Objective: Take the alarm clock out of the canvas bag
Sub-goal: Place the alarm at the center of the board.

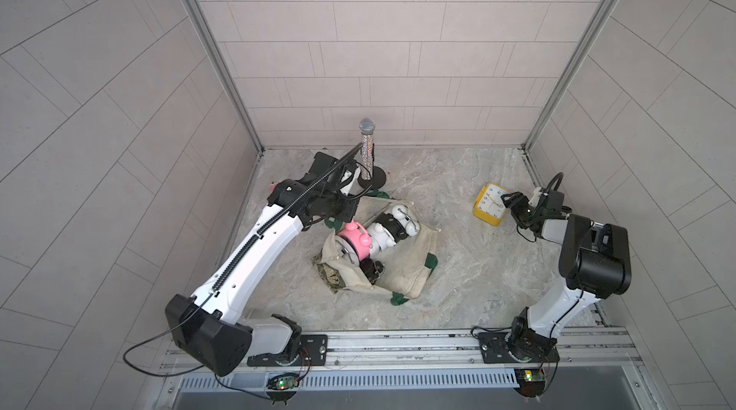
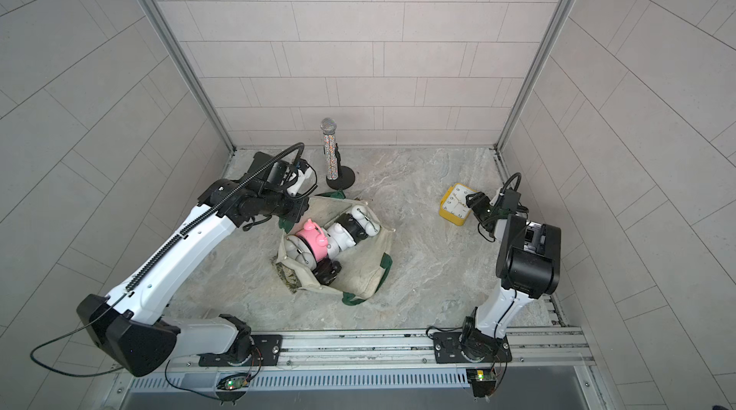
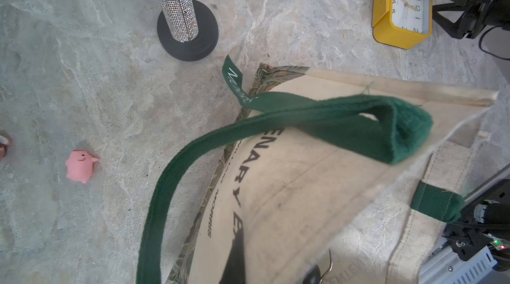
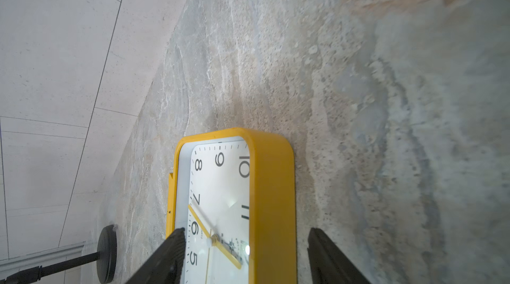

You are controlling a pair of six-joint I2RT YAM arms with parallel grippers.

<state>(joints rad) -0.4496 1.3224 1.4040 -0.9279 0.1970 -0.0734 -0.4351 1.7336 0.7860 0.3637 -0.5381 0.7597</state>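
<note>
The canvas bag lies crumpled mid-table, cream with dark green handles. A pink alarm clock, a white-and-black one and a dark one sit in its open mouth. My left gripper is shut on the bag's far edge and holds the cloth up; its fingers are hidden. A yellow square alarm clock stands on the table at the right. My right gripper is open around it, one finger clear of its yellow side.
A glittery microphone on a black round stand rises at the back, close to the left wrist. A small pink pig toy lies by the left wall. Tiled walls close three sides; the arm rail runs along the front.
</note>
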